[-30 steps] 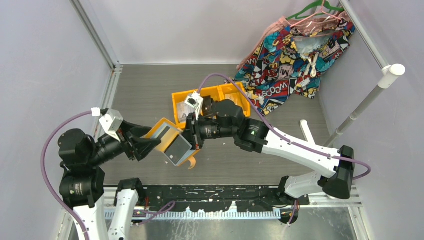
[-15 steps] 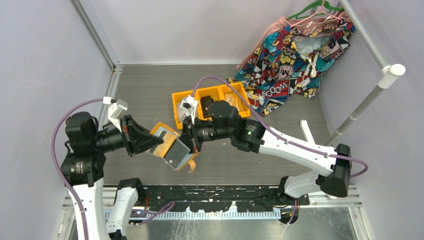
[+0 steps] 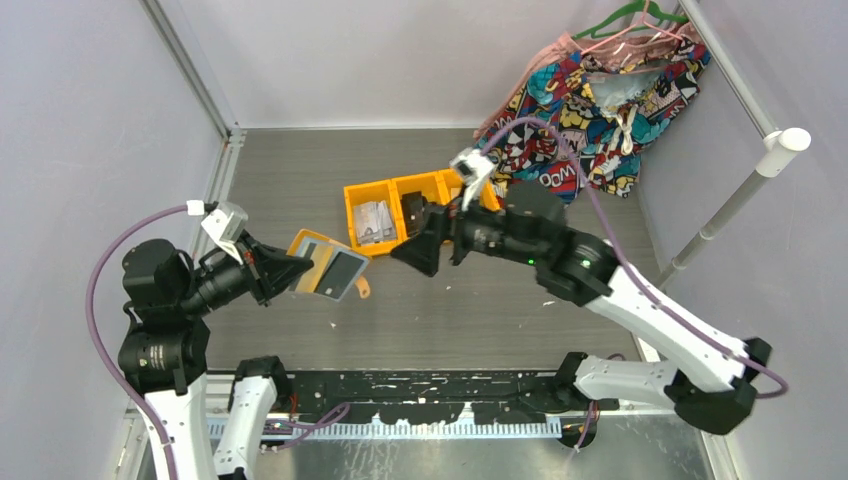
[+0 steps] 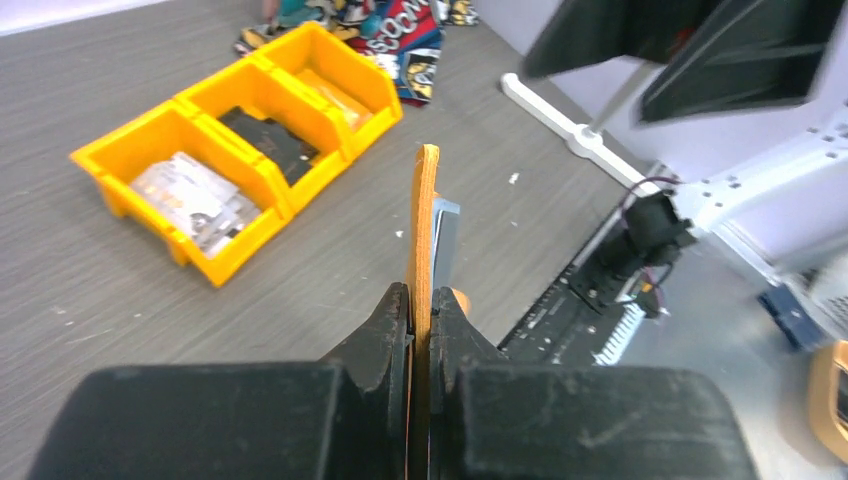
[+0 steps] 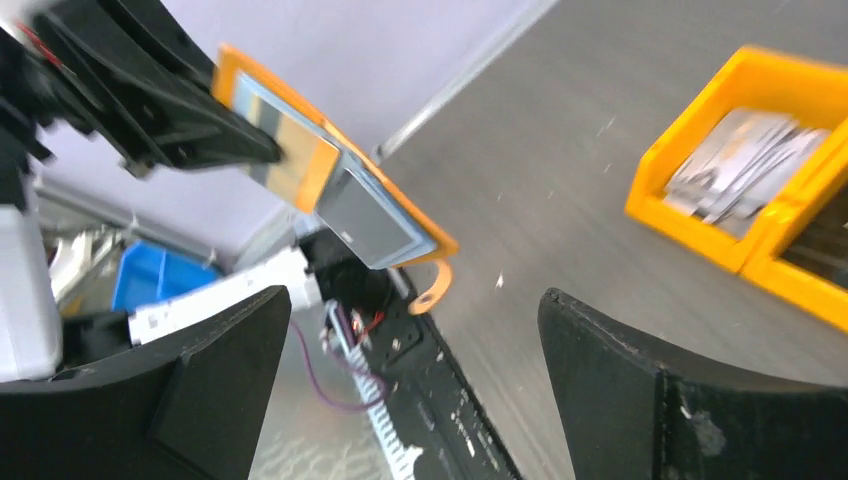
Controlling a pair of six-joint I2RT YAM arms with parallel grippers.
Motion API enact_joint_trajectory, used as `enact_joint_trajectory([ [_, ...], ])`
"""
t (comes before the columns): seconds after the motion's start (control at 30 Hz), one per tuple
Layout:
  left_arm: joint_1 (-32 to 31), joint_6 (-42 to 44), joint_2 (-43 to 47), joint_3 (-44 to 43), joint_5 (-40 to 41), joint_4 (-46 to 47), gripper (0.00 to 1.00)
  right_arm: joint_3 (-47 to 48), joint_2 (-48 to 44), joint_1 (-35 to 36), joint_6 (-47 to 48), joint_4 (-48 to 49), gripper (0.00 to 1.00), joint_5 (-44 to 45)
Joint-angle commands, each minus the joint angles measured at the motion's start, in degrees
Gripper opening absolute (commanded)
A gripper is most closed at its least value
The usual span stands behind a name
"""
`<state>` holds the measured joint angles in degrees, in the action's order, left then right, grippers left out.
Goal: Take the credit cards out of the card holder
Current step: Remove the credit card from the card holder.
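Note:
The orange card holder [image 3: 325, 268] hangs above the table, left of centre, with my left gripper [image 3: 285, 268] shut on its left edge. In the left wrist view the card holder [image 4: 428, 215] stands edge-on, clamped between the fingertips [image 4: 398, 310]. A dark credit card [image 3: 344, 272] and a paler one [image 3: 308, 250] sit in its see-through pockets; the dark credit card [image 5: 372, 215] also shows in the right wrist view above the orange tab [image 5: 432, 290]. My right gripper [image 3: 425, 238] is wide open and empty, a short way right of the holder.
Three joined orange bin trays [image 3: 352, 195] lie behind the holder, one with a grey-white papery bundle [image 3: 375, 220], one with a black object [image 3: 410, 210]. Patterned cloth [image 3: 580, 90] hangs at back right. A white pole [image 3: 730, 205] leans at right. A black rail [image 3: 430, 385] runs along the front.
My right gripper has let go of the holder, opened wide and drawn back to the right. My left gripper has shut on the holder and carries it alone, slightly further back.

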<state>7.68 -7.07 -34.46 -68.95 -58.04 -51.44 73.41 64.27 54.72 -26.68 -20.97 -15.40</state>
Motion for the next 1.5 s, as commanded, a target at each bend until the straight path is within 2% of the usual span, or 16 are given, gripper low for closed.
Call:
enact_joint_trajectory([
  [0.0, 0.2, -1.4, 2.5, 1.3, 8.5, 7.4, 0.0, 3.6, -5.6, -0.4, -1.4, 2.1, 1.0, 8.9],
  [0.03, 0.2, -1.4, 2.6, 1.4, 8.9, 7.5, 0.0, 4.1, -5.2, -0.3, -3.2, 3.0, 0.99, 8.1],
  [0.13, 0.2, -4.0, 2.2, 1.7, 8.7, 8.1, 0.0, 2.8, -2.0, 1.3, -10.8, 10.8, 0.83, 3.5],
  [0.2, 0.2, -7.0, 2.0, 2.4, 9.1, 9.5, 0.0, 2.0, 0.8, 5.5, -14.6, 16.5, 0.76, 2.3],
  [0.27, 0.2, -10.1, 1.7, 3.0, 7.6, 10.7, 0.0, 1.2, 4.1, 8.3, -17.9, 22.2, 0.74, 1.4],
  [0.43, 0.2, -20.7, 0.6, 3.3, 1.8, 15.6, 0.0, -2.7, 10.3, 8.7, -27.0, 36.2, 0.68, -3.3],
  [0.7, 0.2, -33.7, -0.4, 3.1, -5.4, 22.3, 0.0, -6.6, 10.4, 7.8, -28.2, 39.1, 0.61, -3.1],
  [0.87, 0.2, -41.4, -0.6, 4.5, -8.2, 26.9, 0.0, -8.1, 10.0, 6.7, -30.5, 44.4, 0.58, -4.6],
  [1.1, 0.2, -41.8, -0.1, 5.0, -8.1, 27.2, 0.01, -7.2, 11.5, 6.6, -34.2, 50.4, 0.49, -8.7],
  [1.2, 0.2, -41.8, -0.1, 5.1, -8.0, 27.1, 0.02, -7.5, 12.0, 6.6, -35.0, 51.5, 0.41, -8.9],
  [1.33, 0.2, -42.0, -0.1, 5.0, -8.5, 26.9, 0.06, -8.3, 12.5, 6.6, -36.2, 53.1, 0.26, -8.6],
  [1.47, 0.2, -42.9, -0.4, 5.7, -10.8, 27.1, 0.23, -8.8, 12.4, 6.4, -36.7, 54.0, 0.15, -8.3],
])
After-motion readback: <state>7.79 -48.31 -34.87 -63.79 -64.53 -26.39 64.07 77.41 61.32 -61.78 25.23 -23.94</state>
